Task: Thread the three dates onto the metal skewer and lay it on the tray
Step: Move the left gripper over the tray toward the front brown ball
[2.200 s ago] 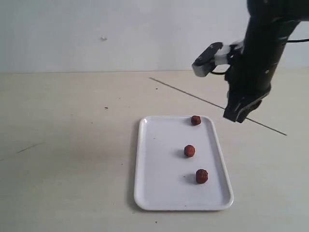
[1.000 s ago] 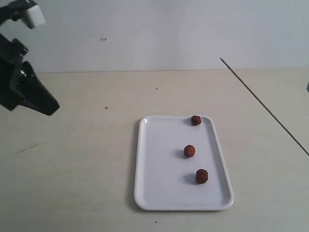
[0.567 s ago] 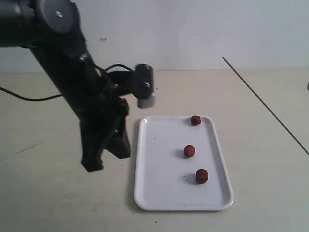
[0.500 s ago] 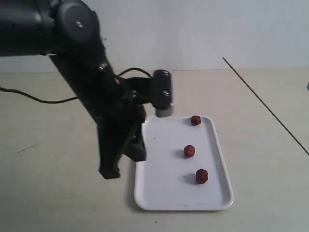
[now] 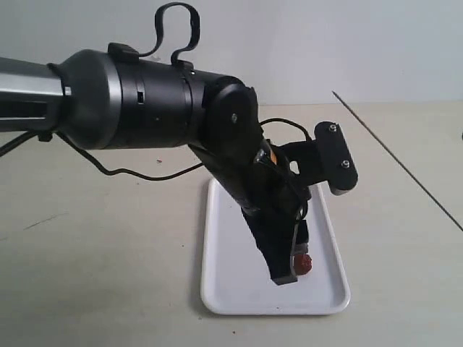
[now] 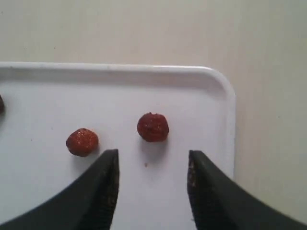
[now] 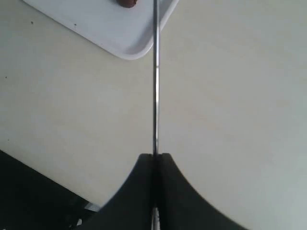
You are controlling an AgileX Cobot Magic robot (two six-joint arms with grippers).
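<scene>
The white tray (image 5: 217, 289) lies in the middle of the table. My left gripper (image 5: 290, 266) hangs low over its near right part, open and holding nothing. One date (image 5: 304, 264) peeks out beside the fingers; the arm hides the others in the exterior view. In the left wrist view the left gripper (image 6: 152, 161) stands just short of a date (image 6: 152, 127), with a second date (image 6: 82, 142) off to one side on the tray (image 6: 229, 98). My right gripper (image 7: 154, 156) is shut on the metal skewer (image 7: 155, 72), which is held in the air at the right (image 5: 394, 157).
The black left arm (image 5: 145, 108) and its cable stretch from the left edge across the tray. The skewer's tip points toward the back wall. A tray corner (image 7: 125, 48) and a date (image 7: 127, 3) lie beyond the skewer in the right wrist view.
The left arm has swept in from the far left to over the tray's right side, and its jaws have opened. The skewer has moved farther right.
</scene>
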